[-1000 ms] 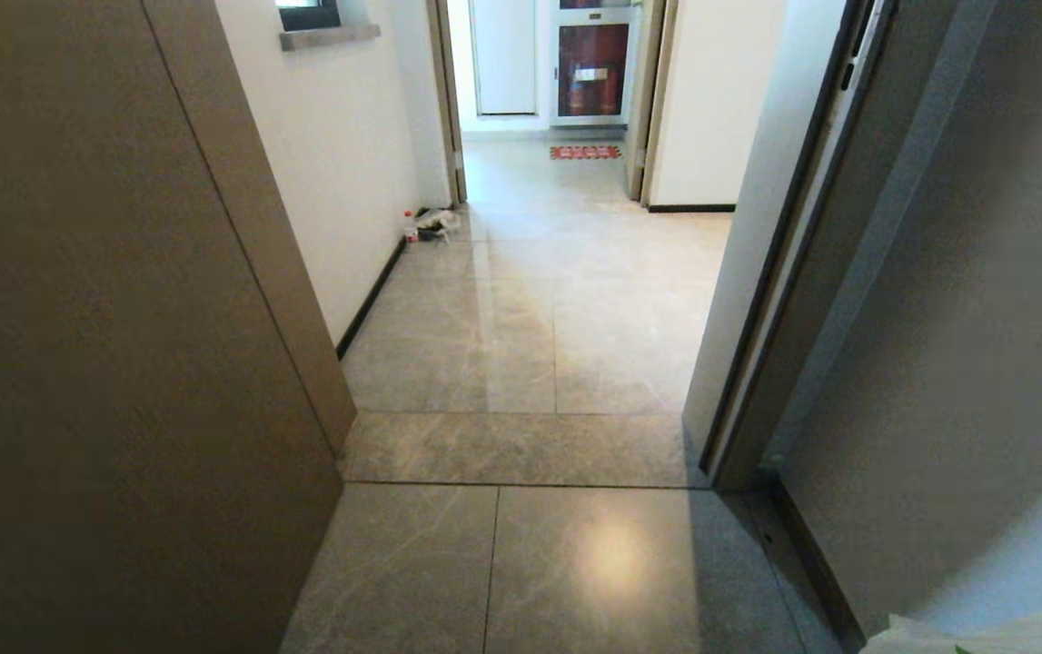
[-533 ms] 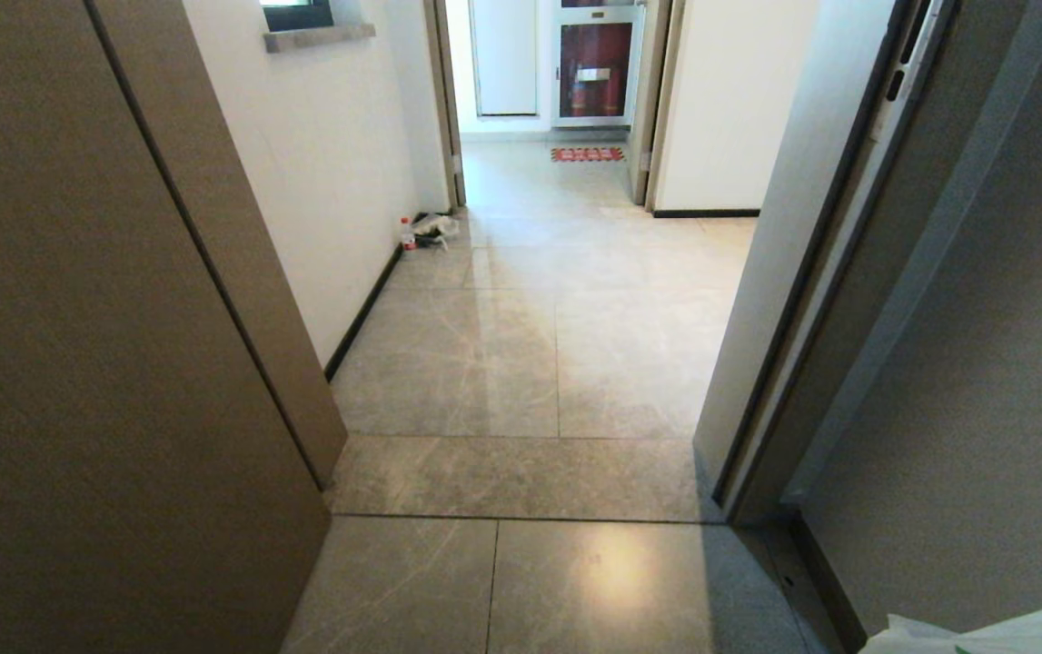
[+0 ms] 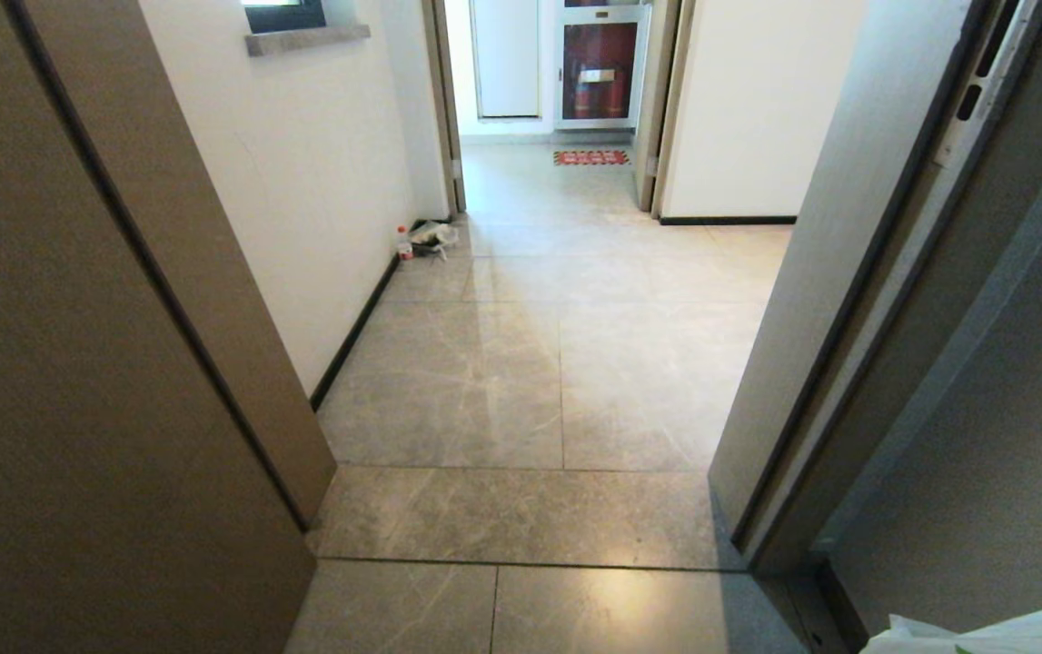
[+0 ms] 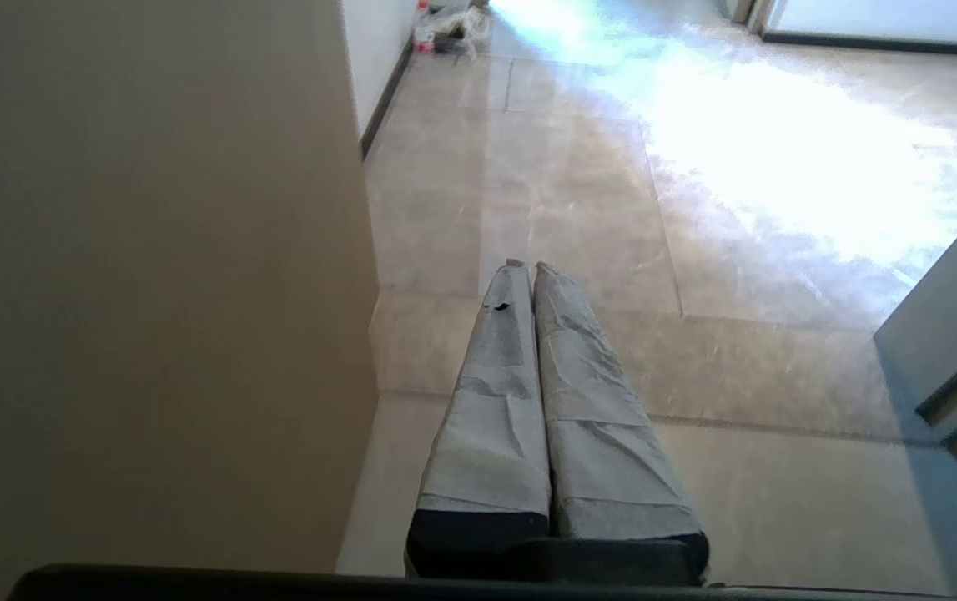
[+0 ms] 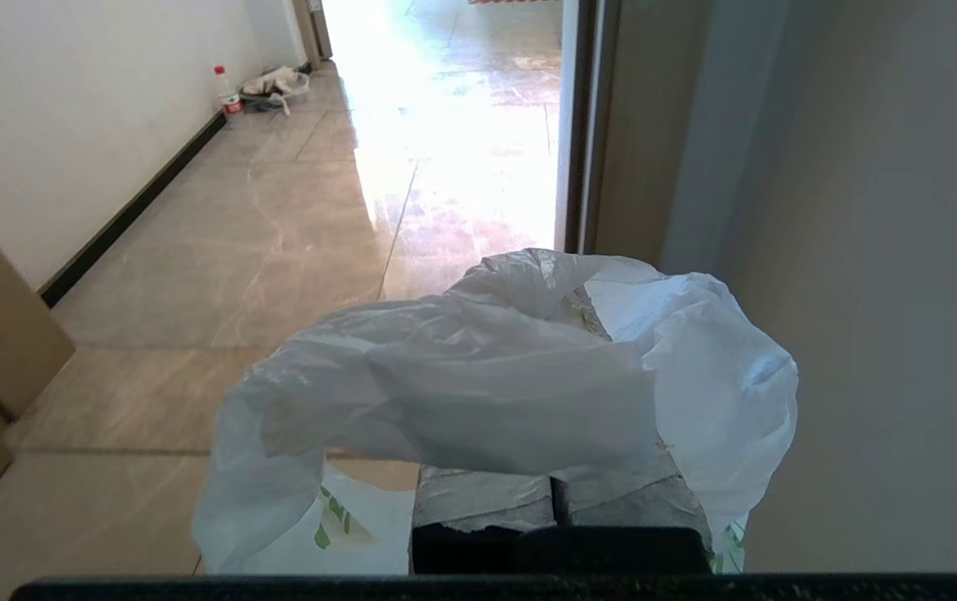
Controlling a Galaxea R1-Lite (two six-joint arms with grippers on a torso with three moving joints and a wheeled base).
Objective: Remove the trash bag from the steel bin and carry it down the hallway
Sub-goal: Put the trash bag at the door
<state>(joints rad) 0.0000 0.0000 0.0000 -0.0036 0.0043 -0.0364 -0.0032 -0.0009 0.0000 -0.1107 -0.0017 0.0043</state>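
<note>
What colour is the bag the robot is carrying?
The trash bag is white with green print near its bottom; the right wrist view shows it best.

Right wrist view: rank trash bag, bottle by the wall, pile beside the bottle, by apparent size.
1. Trash bag, largest, though nearest the camera.
2. Pile.
3. Bottle, slightly smaller than the pile; both lie far off, so true sizes are unsure.

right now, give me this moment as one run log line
phase: carrying | right gripper: jaws shut on trash bag | left gripper: shut, empty | at doorway into hallway | steel bin: not in view
</note>
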